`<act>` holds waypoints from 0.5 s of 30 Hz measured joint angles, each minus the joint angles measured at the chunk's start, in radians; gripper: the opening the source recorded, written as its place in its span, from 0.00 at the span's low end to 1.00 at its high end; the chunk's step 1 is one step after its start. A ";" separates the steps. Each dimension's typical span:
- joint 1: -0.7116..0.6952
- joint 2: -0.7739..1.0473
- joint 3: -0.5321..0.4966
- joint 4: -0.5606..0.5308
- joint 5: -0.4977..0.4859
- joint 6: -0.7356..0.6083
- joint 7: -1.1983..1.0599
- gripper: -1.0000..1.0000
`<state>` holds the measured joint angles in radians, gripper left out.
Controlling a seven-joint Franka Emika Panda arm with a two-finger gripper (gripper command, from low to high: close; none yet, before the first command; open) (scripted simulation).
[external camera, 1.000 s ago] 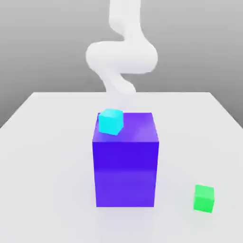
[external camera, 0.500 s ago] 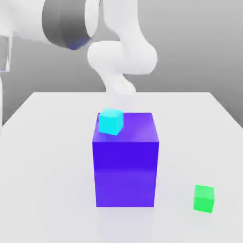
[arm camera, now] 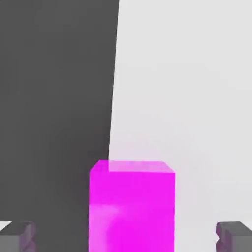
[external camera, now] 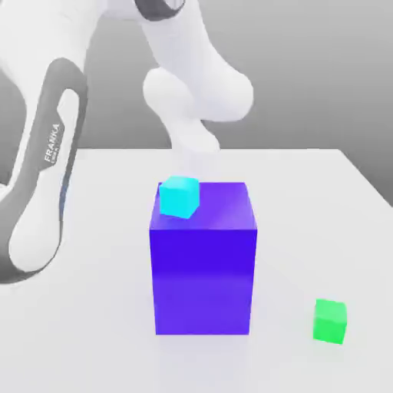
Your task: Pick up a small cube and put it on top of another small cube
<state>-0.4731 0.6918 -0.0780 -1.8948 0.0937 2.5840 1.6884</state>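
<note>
On my hand view the magenta cube [arm camera: 132, 206] sits between the two grey fingertips [arm camera: 17, 236] of the pincer [arm camera: 126, 238]; the tips stand well apart, clear gaps on both sides of the cube, so nothing is clamped; the cube's faces are flat, glossy and sharp-edged, resting on the pale desk [arm camera: 187, 98] near its edge. In the exterior view the small green cube [external camera: 330, 321] lies on the smooth white desk [external camera: 92, 330] toward that view's right, apart from the tall glossy blue-violet block [external camera: 203, 269]; a small cyan cube [external camera: 179, 196] is at the block's upper corner; the rounded white arm [external camera: 46, 176] looms at that view's left.
</note>
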 joint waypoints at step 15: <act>0.105 -0.203 0.058 -0.112 0.008 -0.090 0.054 0.00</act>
<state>-0.3680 0.4885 -0.0200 -2.0069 0.1019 2.4944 1.7426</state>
